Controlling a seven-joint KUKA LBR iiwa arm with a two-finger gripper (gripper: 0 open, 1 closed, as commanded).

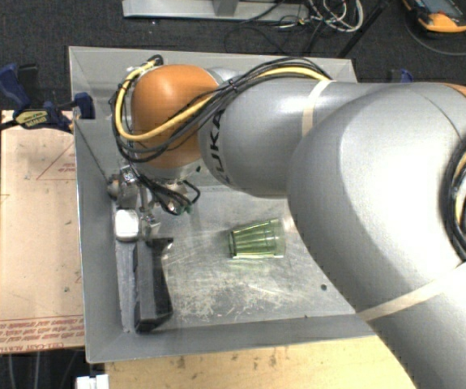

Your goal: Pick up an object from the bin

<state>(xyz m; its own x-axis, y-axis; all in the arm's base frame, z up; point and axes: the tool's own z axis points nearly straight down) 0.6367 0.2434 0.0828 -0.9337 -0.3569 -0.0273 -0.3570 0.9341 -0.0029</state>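
Camera view from above puts a long black finger of my gripper along the left wall of the grey bin [96, 241], running from the near left corner up toward the middle of that wall. A small white piece [126, 224] sits at the finger's upper end, and I cannot tell whether it belongs to the finger or lies apart from it. My end effector [142, 203] includes the long dark fingers reaching down, and hangs close against the left wall. I cannot tell whether it is wide or narrow, nor whether it touches anything. Above it sits my orange wrist cover [172, 108], with black and yellow cables [124, 124] looped round it. Further right, well apart on the bin floor, a clear green ribbed cup [256, 240] lies on its side, near my arm.
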